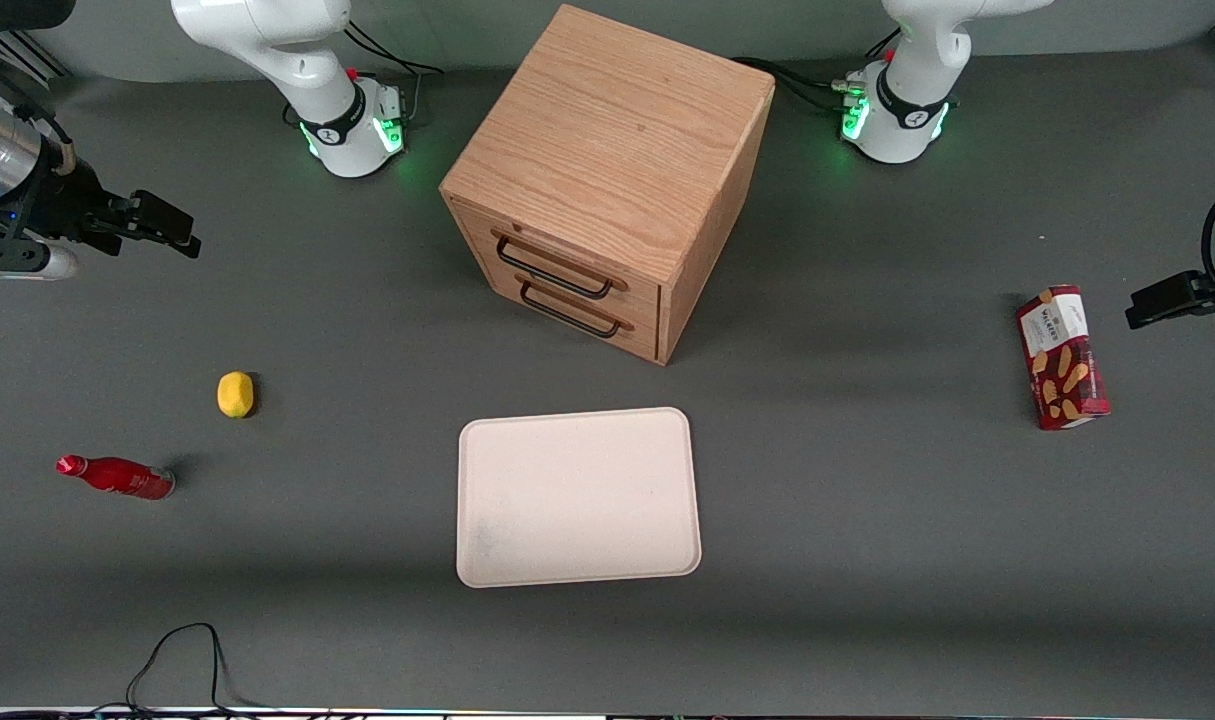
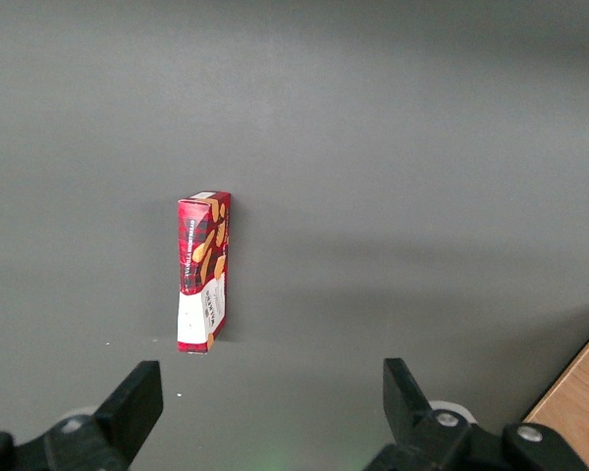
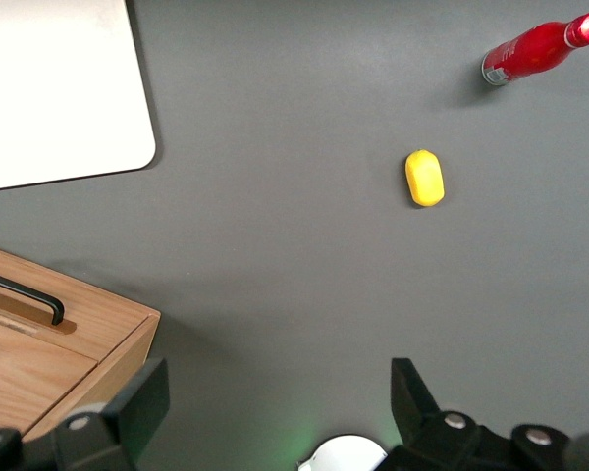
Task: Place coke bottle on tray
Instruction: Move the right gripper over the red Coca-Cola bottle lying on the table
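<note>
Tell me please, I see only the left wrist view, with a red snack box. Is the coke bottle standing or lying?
Observer: The coke bottle lies on its side, toward the working arm's end of the table.
Operator: Is something near it?
Observer: A small yellow object lies beside it, not touching, farther from the front camera.
Operator: And the claw?
Observer: The claw is open and holds nothing, farther from the front camera than the bottle.
</note>
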